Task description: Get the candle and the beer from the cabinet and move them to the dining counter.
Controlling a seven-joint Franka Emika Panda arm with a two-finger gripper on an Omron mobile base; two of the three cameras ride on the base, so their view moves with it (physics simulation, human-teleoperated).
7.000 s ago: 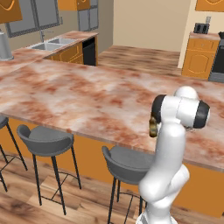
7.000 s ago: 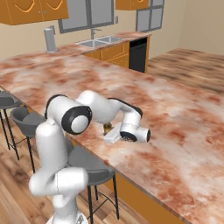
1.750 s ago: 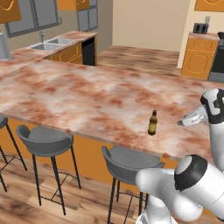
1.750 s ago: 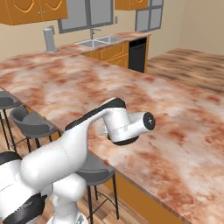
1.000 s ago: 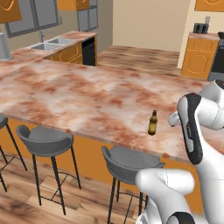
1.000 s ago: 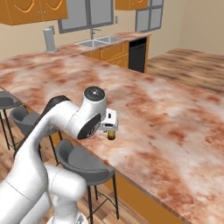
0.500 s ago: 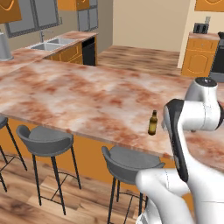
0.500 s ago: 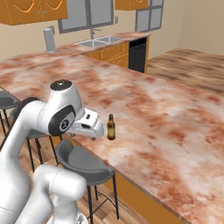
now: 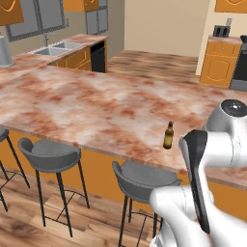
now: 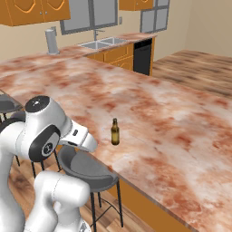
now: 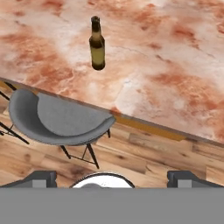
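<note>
Item: beer (image 9: 168,135), slim brown glass bottle with tan label, standing upright and free on the dining counter (image 9: 96,103), close to the near edge on the stool side, touching nothing else; placement reads as a finished delivery, the counter being the goal surface named in the task, and the spot near the edge is judged to be where the arm could reach from the base. Item: end effector (image 11: 111,177), 2 dark finger tips set wide apart at the bottom of the hand view, open and holding nothing; it points down at the counter edge from well back, beer ahead and apart from it, a posture consistent with a release already made. Item: grey bar stool (image 11: 61,119), tucked under the counter edge below the bottle, 1 of several along that side. Item: sink (image 10: 99,43) on the far worktop, background only. Item: orange wall cabinet (image 10: 31,10), doors shut in the part visible. Candle: not on the counter, judged yet to be fetched, so the task stands about half done
</note>
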